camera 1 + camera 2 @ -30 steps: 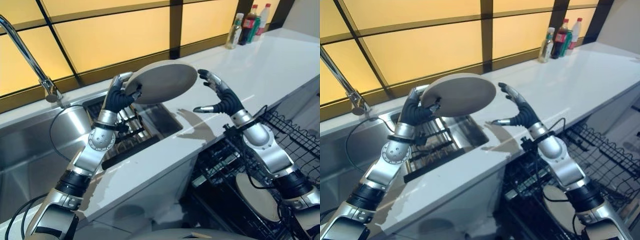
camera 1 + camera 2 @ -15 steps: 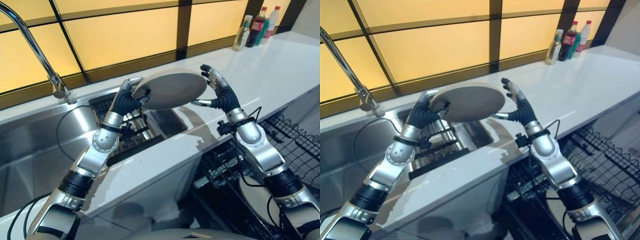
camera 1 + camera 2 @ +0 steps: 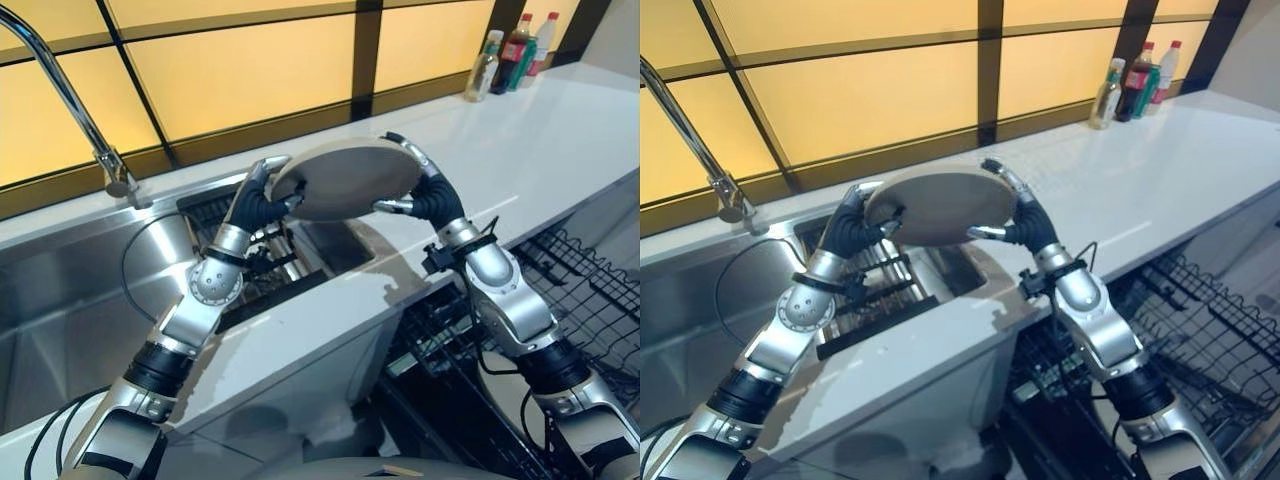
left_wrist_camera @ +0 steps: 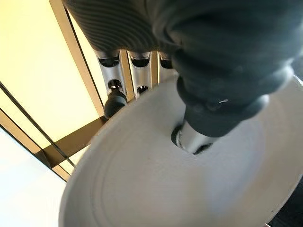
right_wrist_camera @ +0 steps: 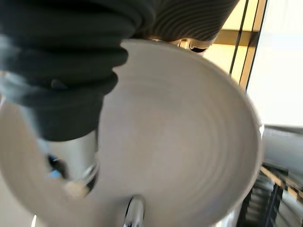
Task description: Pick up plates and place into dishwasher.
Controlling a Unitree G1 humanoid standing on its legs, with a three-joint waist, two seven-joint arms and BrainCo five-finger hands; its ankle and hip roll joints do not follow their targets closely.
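A long white bench runs beside a steel sink, with a tall curved tap rising at the sink's far edge. Behind both, a wall of yellow panels is split by dark bars. Four bottles stand together at the far end of the bench against that wall. A dark rack sits in the sink basin next to the bench. Below the bench front, the dishwasher's black wire basket is pulled out, and a pale plate already lies low in it.

The plate of the task is held in the air above the sink rack, tilted, between both hands. The left hand grips its near-left rim, fingers over the top edge and thumb pressed on the underside. The right hand is closing around the opposite rim, fingers curled over the edge and thumb under it.
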